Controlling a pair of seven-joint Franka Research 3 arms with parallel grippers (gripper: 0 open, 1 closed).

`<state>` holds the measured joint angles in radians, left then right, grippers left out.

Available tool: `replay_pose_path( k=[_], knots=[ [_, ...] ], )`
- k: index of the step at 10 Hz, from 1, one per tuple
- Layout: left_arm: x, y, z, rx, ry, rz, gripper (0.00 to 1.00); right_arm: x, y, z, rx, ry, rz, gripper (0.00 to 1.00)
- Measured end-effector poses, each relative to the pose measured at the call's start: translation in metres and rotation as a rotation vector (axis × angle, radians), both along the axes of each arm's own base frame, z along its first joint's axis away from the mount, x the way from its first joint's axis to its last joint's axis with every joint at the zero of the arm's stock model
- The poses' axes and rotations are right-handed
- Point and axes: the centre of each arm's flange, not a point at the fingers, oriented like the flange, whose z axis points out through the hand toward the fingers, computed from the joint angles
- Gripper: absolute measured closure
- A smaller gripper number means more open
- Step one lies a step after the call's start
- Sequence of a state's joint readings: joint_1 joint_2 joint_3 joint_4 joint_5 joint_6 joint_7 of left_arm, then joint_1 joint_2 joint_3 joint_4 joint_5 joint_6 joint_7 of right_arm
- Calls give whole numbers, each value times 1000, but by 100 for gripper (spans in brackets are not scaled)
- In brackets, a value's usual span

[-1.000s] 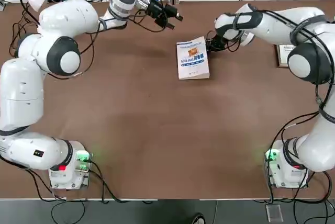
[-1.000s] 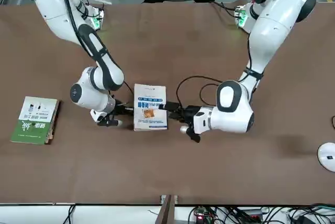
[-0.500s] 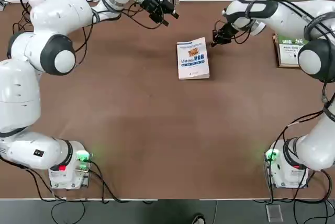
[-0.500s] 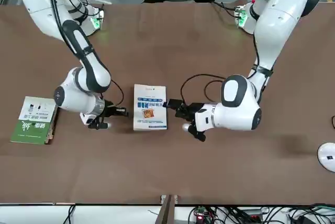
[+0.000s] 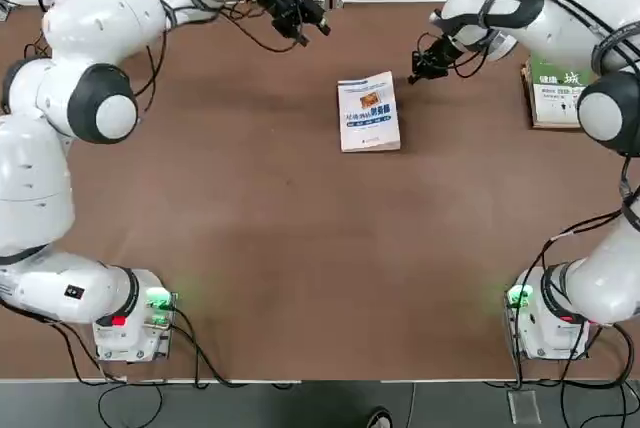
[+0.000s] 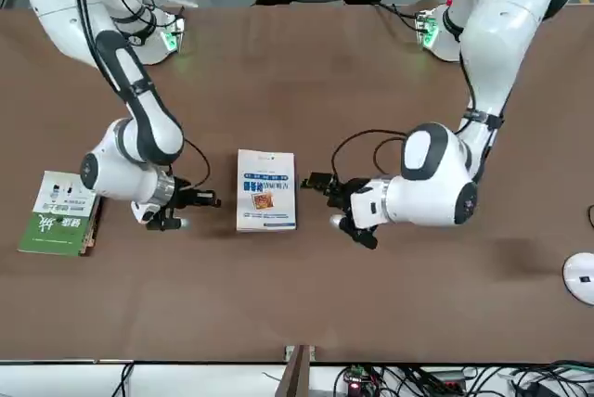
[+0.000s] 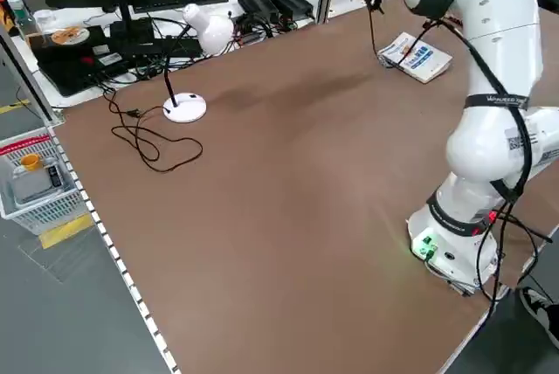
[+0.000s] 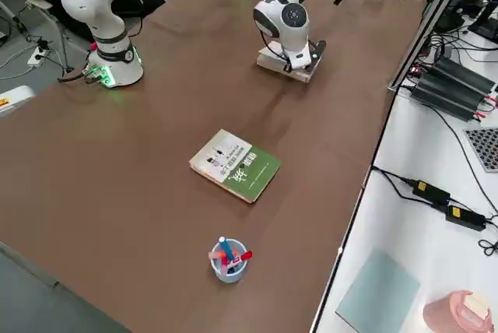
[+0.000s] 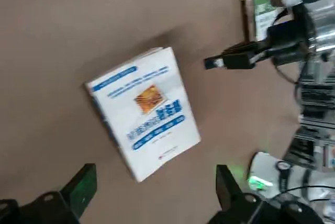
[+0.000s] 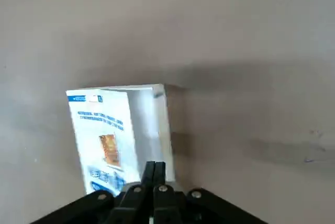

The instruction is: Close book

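You have the white paperback (image 5: pixel 369 114) lying cover up on the brown tabletop (image 5: pixel 290 248), in the upper middle of the top view; the front view puts it just left of centre. Your right gripper (image 5: pixel 413 79) is to the right of the book in the top view, apart from it, with its two fingers pressed together and nothing between them. Your left gripper (image 5: pixel 326 31) sits toward the upper left of the book, also apart; in the left wrist view its fingers are spread wide and hold nothing. Risk, as judged: the cover looks not quite flat, so it could spring up once nothing presses it. If you go back to press it and come in low from the side, the closed right fingertips could catch the loose cover edge and lift it, or push the light book across the table. Moving both arms in together risks a collision, since the grippers flank a small target. Appearance: thin, white cover, blue lettering, small orange picture; in the right wrist view the cover stands a little off the pages along one side, a pale gap showing. Closing looks all but done. Green-and-white book (image 6: pixel 61 212) lies at the left of the front view, well apart.
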<state>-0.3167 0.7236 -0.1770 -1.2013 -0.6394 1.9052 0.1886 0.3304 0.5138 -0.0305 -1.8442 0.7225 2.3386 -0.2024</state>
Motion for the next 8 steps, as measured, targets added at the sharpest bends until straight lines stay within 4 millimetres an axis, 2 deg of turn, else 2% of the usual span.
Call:
replay_pose_path(
  k=[2, 4, 8],
  knots=[
    [5, 25, 23, 103, -63, -16, 0, 12, -18, 11, -87, -50, 65, 99],
    [6, 45, 47, 187, -106, -22, 0, 29, -33, 32, -161, -104, 119, 99],
    [-6, 67, 95, 330, -127, 0, 0, 58, -59, 77, -286, -190, 193, 99]
  ],
)
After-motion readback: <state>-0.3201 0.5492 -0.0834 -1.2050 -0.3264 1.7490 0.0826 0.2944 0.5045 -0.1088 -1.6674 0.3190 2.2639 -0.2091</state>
